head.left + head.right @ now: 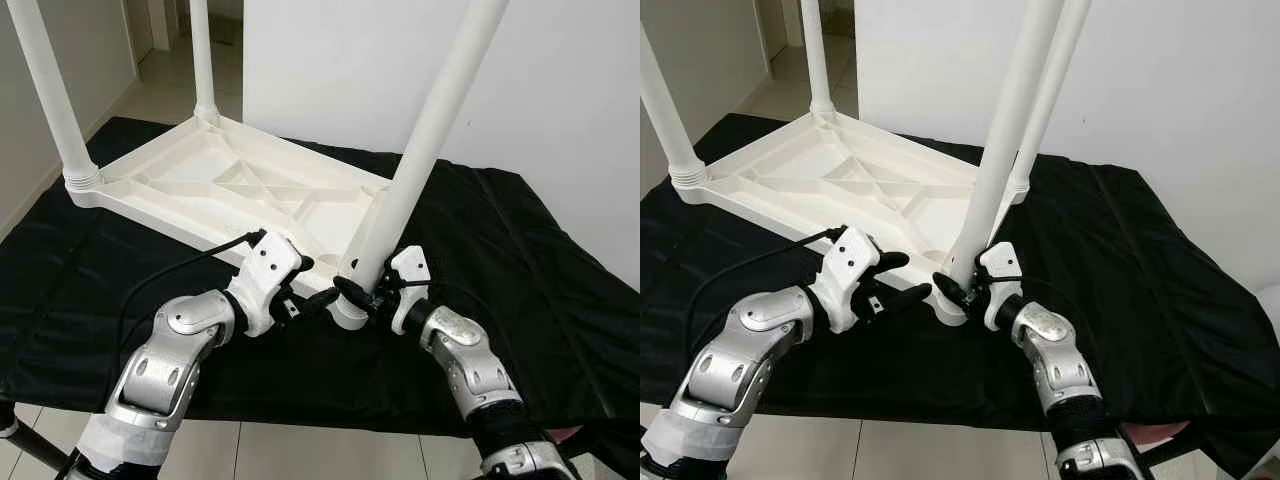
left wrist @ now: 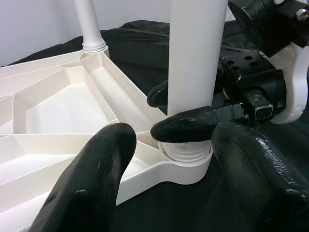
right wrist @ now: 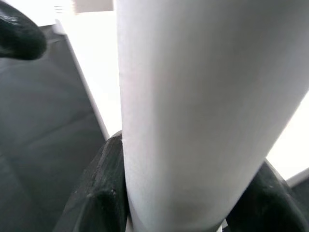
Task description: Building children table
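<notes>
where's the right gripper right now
The right gripper is clamped on the base of the nearest table leg, at the near corner of the upturned white tabletop, with the open left gripper just beside it.

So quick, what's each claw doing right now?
Left gripper: open, beside the table corner.
Right gripper: shut on the white table leg.

smooth white plastic table, black cloth
</notes>
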Robot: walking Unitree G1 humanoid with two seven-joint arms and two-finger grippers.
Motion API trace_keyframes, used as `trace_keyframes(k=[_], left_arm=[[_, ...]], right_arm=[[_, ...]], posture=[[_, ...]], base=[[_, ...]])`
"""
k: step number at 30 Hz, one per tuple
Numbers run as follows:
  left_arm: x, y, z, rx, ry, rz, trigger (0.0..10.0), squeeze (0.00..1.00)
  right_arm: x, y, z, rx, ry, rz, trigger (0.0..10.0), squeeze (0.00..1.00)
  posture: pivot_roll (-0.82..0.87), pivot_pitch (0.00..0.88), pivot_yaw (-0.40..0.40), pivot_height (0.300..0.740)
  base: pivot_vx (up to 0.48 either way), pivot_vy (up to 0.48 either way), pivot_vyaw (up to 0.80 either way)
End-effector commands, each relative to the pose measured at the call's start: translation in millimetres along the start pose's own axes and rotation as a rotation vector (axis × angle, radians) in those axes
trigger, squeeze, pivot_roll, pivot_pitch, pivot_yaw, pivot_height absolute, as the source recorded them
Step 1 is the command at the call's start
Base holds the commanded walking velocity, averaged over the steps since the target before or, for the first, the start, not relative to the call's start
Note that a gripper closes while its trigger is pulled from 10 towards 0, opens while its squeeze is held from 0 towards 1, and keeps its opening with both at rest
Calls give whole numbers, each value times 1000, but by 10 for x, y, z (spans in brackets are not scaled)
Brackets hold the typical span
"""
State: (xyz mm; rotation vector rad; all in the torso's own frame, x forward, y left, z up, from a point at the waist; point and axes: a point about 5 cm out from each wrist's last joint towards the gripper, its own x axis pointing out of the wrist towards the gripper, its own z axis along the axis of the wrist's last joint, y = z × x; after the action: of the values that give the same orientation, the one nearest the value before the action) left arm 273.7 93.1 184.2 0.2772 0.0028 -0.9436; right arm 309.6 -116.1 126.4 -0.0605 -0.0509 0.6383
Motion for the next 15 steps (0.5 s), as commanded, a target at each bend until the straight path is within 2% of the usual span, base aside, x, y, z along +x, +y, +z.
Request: trace_keyframes(k=[1,6,7,15], left_arm=[[-3,24,14,15,10,37,10000,0],[6,39,38,13,-1,44,10000,0],[0,28,51,3,-12,41,10000,0],[-7,39,42,12,-1,44,10000,0]], right_arm=[[-24,39,-78,-3,52,-72,10000,0],[-25,81,-60,41,44,-110,10000,0],[-44,94,-37,60,41,-179,10000,0],[-59,95,-12,62,45,-238,10000,0]], posture=[[-1,0,-112,740],[12,0,-115,740],[13,0,-115,740],[18,0,-122,740]], base=[[0,0,0],[0,0,0],[0,0,0],[0,0,0]])
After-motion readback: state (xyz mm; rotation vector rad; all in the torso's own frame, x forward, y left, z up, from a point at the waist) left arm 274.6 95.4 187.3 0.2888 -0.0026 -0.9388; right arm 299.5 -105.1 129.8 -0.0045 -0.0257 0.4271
